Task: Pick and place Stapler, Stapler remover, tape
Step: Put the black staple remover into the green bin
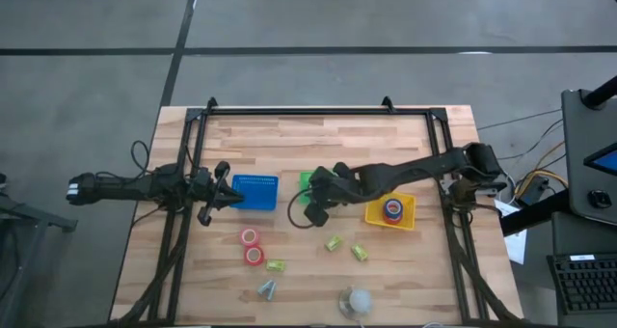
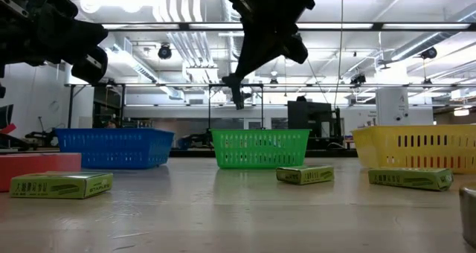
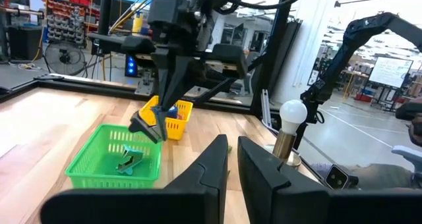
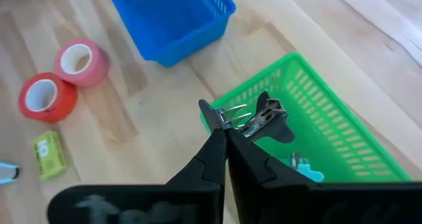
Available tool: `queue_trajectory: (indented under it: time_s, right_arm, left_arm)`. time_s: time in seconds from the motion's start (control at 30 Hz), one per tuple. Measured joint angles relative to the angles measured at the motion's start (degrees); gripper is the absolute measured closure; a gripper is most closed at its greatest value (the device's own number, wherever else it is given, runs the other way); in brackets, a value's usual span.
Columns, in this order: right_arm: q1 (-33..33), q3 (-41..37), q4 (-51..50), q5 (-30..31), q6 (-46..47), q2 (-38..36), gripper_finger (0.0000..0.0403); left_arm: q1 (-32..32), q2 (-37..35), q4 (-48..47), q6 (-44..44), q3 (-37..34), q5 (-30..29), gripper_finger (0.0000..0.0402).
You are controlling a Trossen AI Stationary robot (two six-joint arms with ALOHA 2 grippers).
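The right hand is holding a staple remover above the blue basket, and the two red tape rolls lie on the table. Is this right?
Not quite. The right hand holds the staple remover above the green basket, not the blue basket, as the right wrist view shows. The two red tape rolls do lie on the table.

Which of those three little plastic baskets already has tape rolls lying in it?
The yellow plastic basket, beside the right arm: a red and a dark blue tape roll lie inside. The blue plastic basket looks empty; the green plastic basket holds a staple remover.

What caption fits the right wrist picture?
Right tool carries a staple remover above the green basket.
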Motion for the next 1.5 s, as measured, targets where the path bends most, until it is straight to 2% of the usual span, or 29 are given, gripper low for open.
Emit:
queue_trajectory:
  time_s: [0.37,1.13,1.3,1.5]
  right_arm:
    - [-4.8,-0.38,-0.2,-1.64,-0.87,4.41,0.0395]
    - [-5.56,-0.38,-0.63,-1.8,-2.87,9.92,0.0394]
    - [-5.56,-0.05,-0.37,-1.69,-2.91,9.43,0.0365]
    - [-5.51,0.16,-0.24,-1.7,-3.04,9.35,0.0296]
  left_arm:
    - [-0.01,0.0,0.11,-0.01,0.0,0.0,0.036]
    - [0.0,0.09,0.02,0.0,0.0,-0.01,0.036]
    - [-0.01,0.09,0.02,-0.01,0.0,-0.01,0.036]
    - [0.0,0.09,0.04,0.0,0.0,0.0,0.036]
